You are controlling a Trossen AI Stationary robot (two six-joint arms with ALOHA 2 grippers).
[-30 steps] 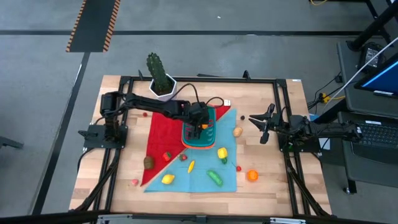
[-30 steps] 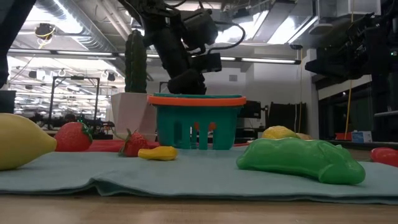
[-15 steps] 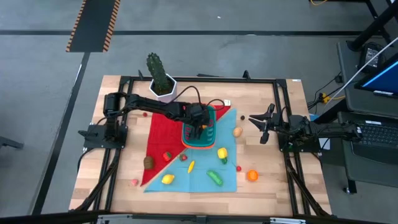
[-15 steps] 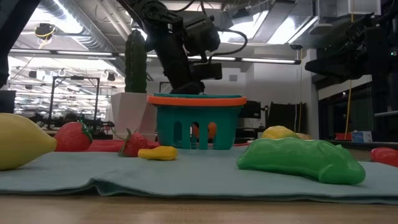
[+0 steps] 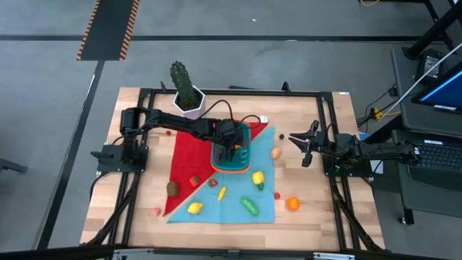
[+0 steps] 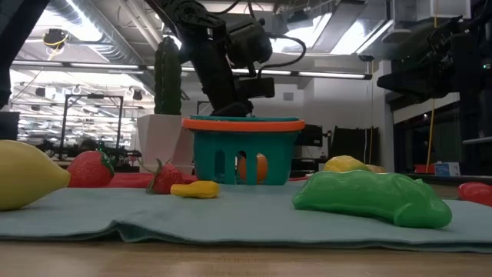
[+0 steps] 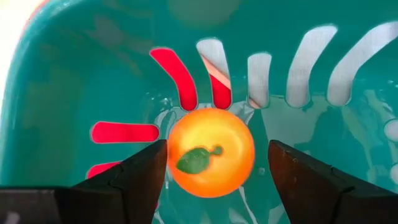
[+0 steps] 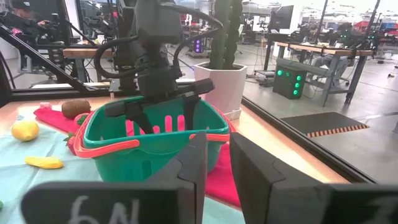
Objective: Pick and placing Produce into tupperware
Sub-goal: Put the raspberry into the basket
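Landmark: teal tupperware w/ orange-red rim, sitting mid-table where red cloth meets teal cloth.

L gripper reaches down inside tupperware. Fingers spread apart, one each side of orange fruit; a gap shows on the right side only, so not gripping it. Fruit rests on tupperware floor, green leaf mark facing up; also visible through side slots in low view.

R gripper parked well to the right of tupperware, above bare wood, holding nothing; fingers nearly together, narrow slit between them.

Remaining produce, all outside tupperware:
- yellow pepper just beside its near-right corner
- green cucumber-type piece nearer the front edge, on teal cloth
- lemon front-left
- brown kiwi and strawberry to its front-left on red cloth
- second orange well off to front-right, on wood
- tan piece just right of it

Cactus in white pot stands behind tupperware to the left.
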